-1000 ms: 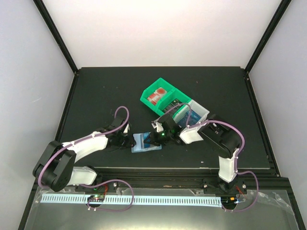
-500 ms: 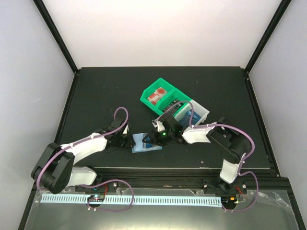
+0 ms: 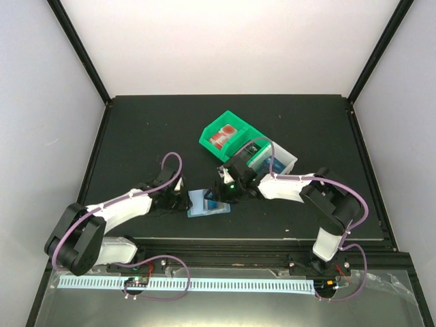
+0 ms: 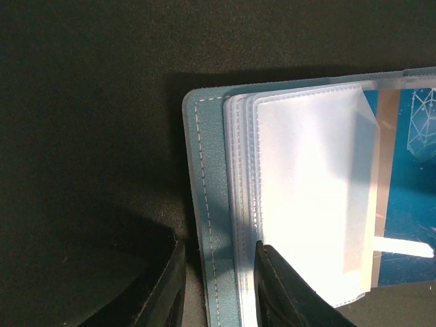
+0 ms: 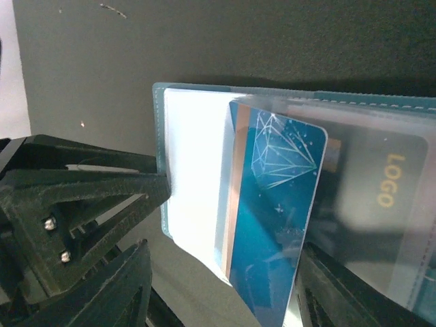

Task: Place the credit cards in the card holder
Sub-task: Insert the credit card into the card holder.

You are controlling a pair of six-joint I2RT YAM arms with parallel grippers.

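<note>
At card holder [image 4: 204,170], left tool [image 4: 218,272] part open astride its edge, right tool [image 5: 225,279] agape

One card holder [image 3: 199,204]; one green bin [image 3: 212,148], one white bin [image 3: 289,156]; one blue card [image 5: 272,204] between the jaws of the right gripper [image 5: 235,221], one dark card [image 5: 381,204] beside it

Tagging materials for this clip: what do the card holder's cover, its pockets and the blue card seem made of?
Card holder cover: probably leather or imitation, matte teal, with pale stitching along the edge. Pockets: soft clear plastic, glossy, catching glare. Blue card: likely rigid plastic, smooth printed face.
</note>
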